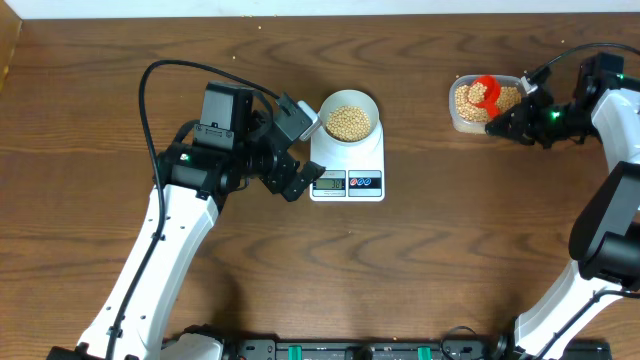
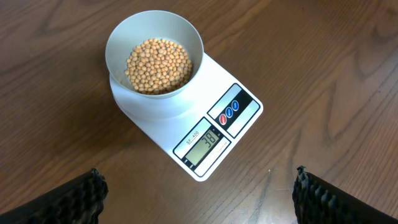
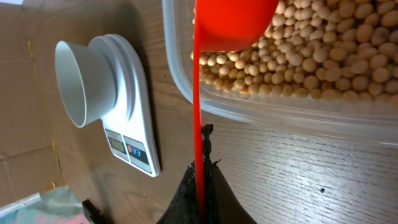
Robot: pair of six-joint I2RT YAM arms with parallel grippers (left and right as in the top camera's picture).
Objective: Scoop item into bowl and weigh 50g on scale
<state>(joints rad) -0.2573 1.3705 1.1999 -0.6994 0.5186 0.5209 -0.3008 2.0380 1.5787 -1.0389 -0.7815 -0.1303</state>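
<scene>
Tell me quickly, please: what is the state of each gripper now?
Left gripper: open, holding nothing.
Right gripper: closed on the handle of the red scoop.

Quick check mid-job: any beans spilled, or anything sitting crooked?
Nothing stands out. The beans lie only in the bowl and the clear tub, none seen loose on the table. The bowl sits upright on the scale, and the red scoop is in the tub, its handle in the right gripper.
</scene>
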